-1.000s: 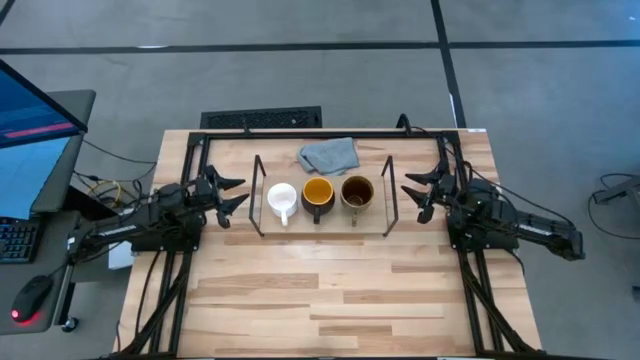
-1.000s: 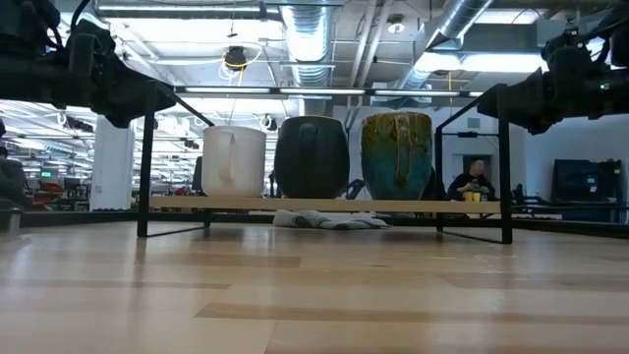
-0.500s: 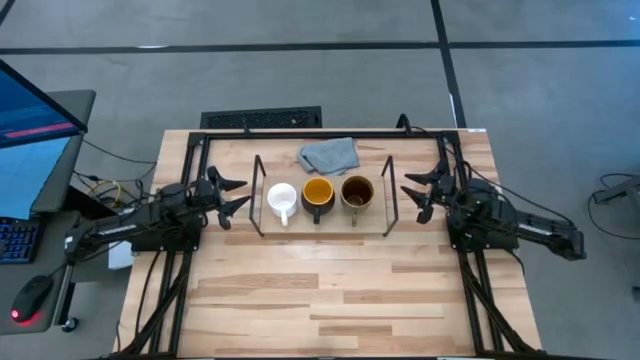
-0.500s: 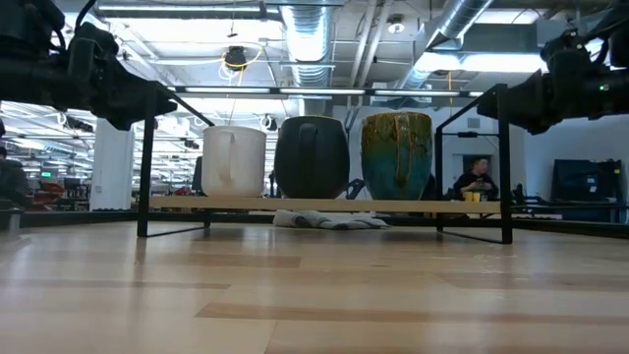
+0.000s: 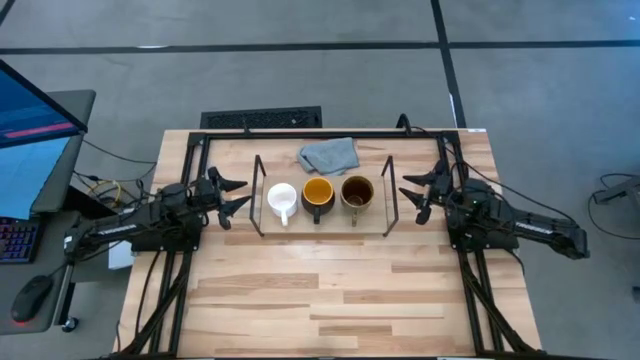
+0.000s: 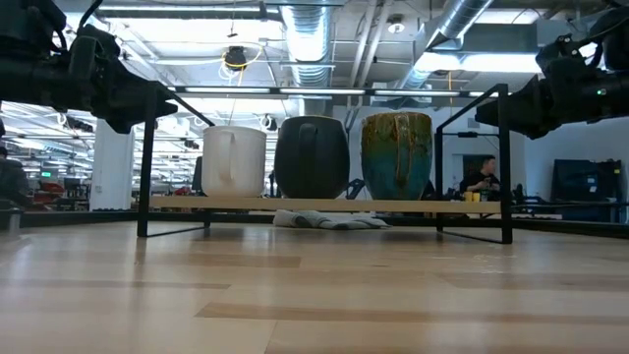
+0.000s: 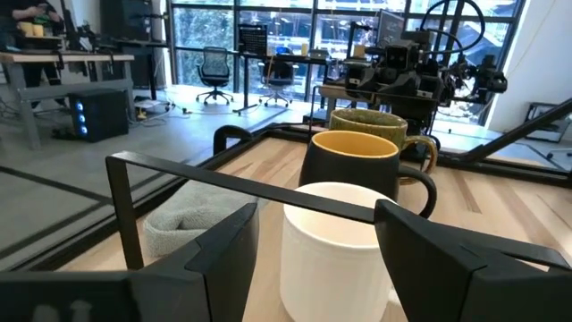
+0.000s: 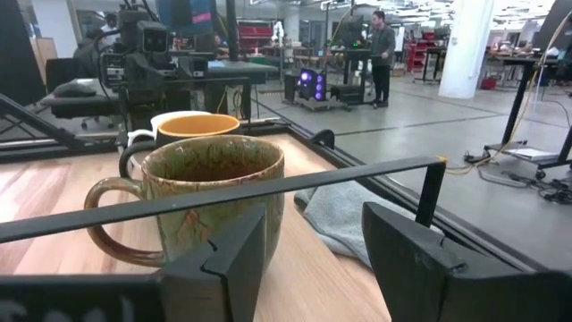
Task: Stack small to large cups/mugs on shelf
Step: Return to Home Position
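Note:
Three mugs stand upright in a row on the wooden base of the wire shelf: a small white mug at the left, a dark mug with a yellow-orange inside in the middle, and a brown mug at the right. Their handles point toward the table's near edge. My left gripper is open and empty, just left of the shelf's left end frame. My right gripper is open and empty, just right of the right end frame. Both hover above the table in the low view.
A grey cloth lies on the table behind the shelf. A large black metal frame edges the table's far side and runs down both sides. The wide near half of the wooden table is bare. A person sits in the room beyond.

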